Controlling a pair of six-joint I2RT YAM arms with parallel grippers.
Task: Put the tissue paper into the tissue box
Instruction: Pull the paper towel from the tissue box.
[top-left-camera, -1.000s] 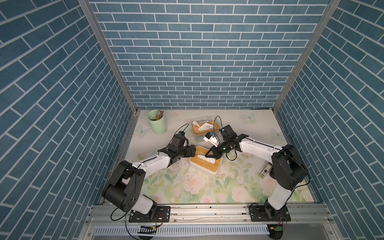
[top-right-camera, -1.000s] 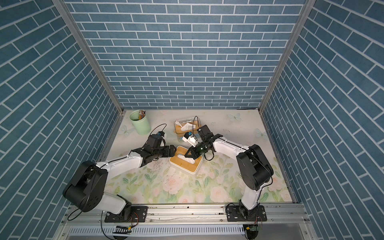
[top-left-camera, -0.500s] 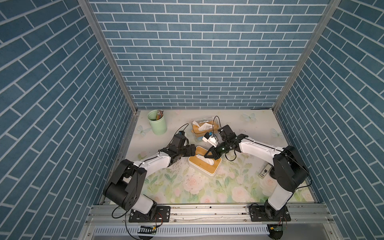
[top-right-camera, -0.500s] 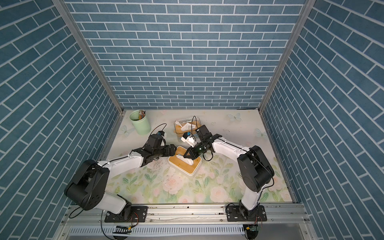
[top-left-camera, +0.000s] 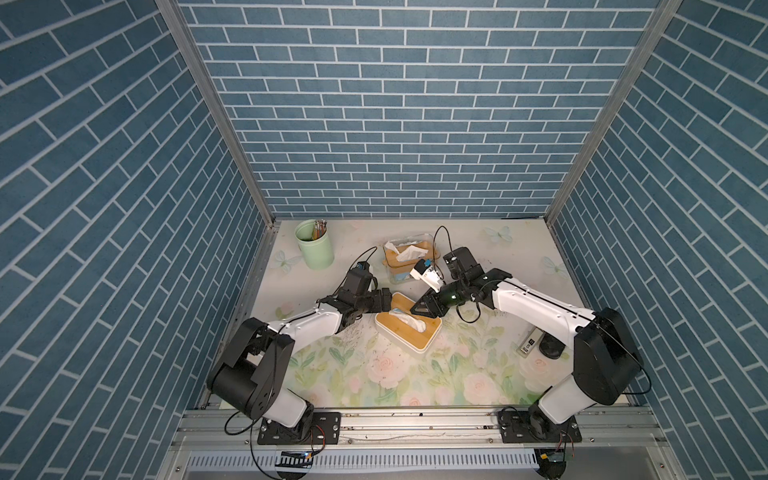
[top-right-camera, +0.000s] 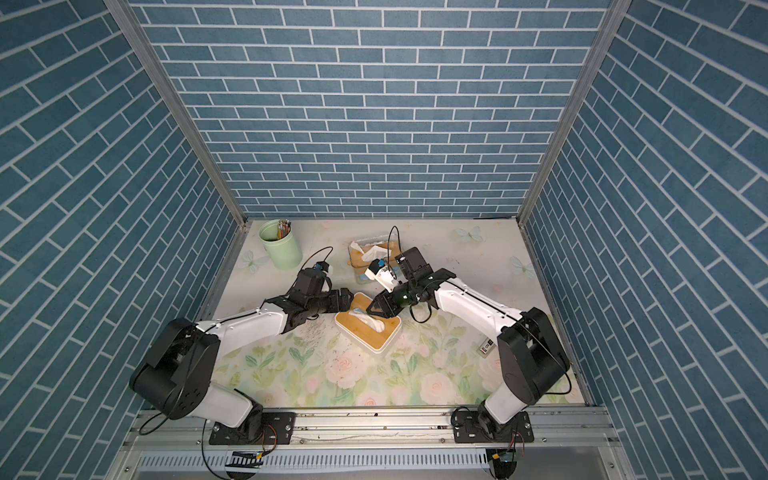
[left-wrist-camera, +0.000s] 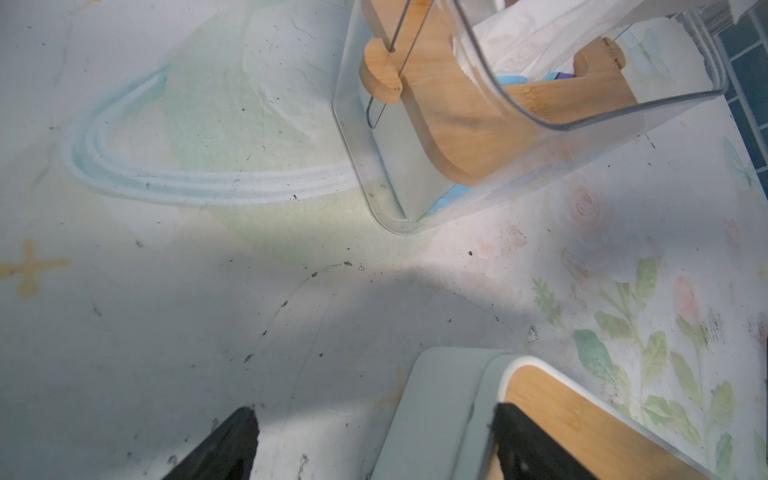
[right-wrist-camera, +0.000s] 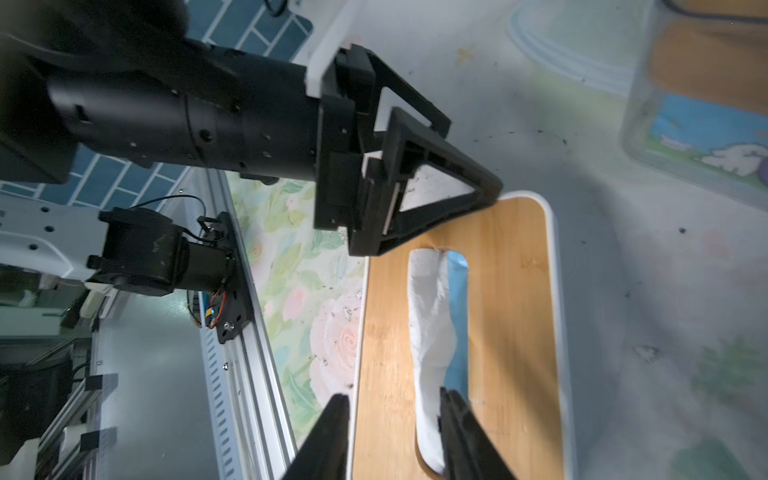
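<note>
**Station status: tissue box, tissue paper, both grippers**

Use the tissue box (top-left-camera: 417, 340) as your reference. It lies flat on the floral tabletop (top-left-camera: 415, 386) with its bamboo lid facing up.

**Tissue paper.** Locate the tissue paper (right-wrist-camera: 428, 324) in the lid's slot. A crumpled white strip runs the length of the slot and laps over one edge. Blue shows beside it inside the slot. In both top views the strip reads as a white ridge along the middle of the lid.

**Left gripper.** Find the left gripper (top-left-camera: 386, 301) at the corner of the box nearest the left arm.
- The jaws stand wide apart and grip nothing.
- In the left wrist view, one finger (left-wrist-camera: 523, 440) sits over the lid corner. The other is over the tabletop, clear of the box wall.
- In the right wrist view, that fingertip meets the lid corner. You cannot tell whether it presses down.

**Right gripper.** Find the right gripper (right-wrist-camera: 392, 397) above the opposite end of the box.
- The jaws are partly apart, with bare lid showing between them.
- One finger lies outside the lid's long edge. The other lies over the end of the strip.
- You cannot tell whether it touches the paper.

**Other items.**
- Just behind the box, a clear container (top-left-camera: 392, 270) holds a bamboo insert and more white tissue.
- Farther back, on the left arm's side of the box, a green cup (top-left-camera: 314, 251) holds pencils.
</note>
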